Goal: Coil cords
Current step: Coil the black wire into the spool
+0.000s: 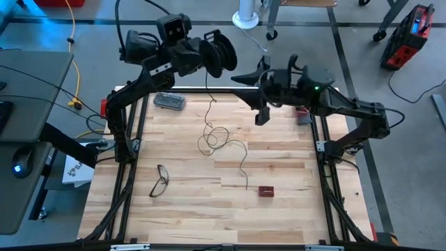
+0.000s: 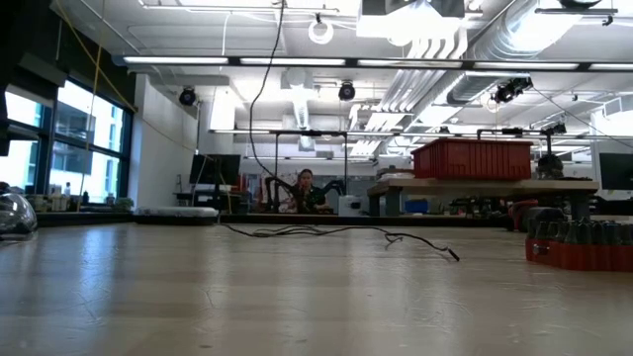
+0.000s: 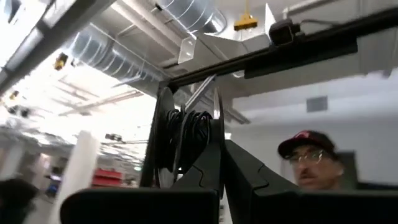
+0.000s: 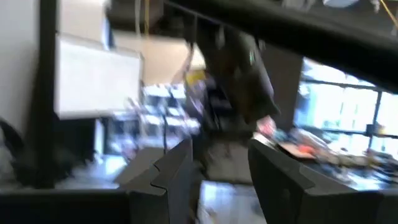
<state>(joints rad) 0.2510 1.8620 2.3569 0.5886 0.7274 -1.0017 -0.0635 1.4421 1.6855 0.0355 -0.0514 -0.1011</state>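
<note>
Above the table's far edge the left gripper clamps the reel, from which the wire drops to loops mid-table and trails toward a red block, while the right gripper, beside the reel, stands parted and empty.

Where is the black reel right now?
In the high view the reel is off the table, held up past its far edge in the left gripper, with the thin wire trailing down onto the wood.
</note>
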